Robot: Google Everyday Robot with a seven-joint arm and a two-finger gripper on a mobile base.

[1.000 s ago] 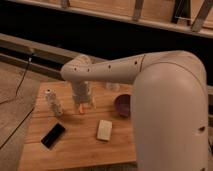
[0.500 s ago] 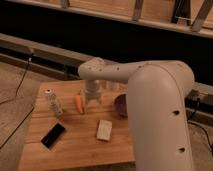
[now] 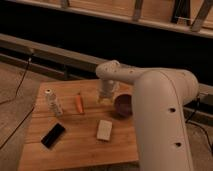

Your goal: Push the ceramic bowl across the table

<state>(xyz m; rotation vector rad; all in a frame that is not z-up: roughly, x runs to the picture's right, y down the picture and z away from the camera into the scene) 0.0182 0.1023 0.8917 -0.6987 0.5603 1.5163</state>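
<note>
The ceramic bowl is dark purple and glossy; it sits on the right part of the wooden slatted table, partly behind my white arm. My gripper hangs from the arm's end just left of the bowl, close above the tabletop near the far edge. The arm's large white body covers the table's right side.
An orange carrot-like piece lies left of the gripper. A clear plastic bottle stands at the left. A black phone lies at the front left. A pale sponge block lies in front of the bowl.
My arm has swung to the right across the table; the gripper moved from above the carrot area to just beside the bowl. The bowl has not visibly moved.
</note>
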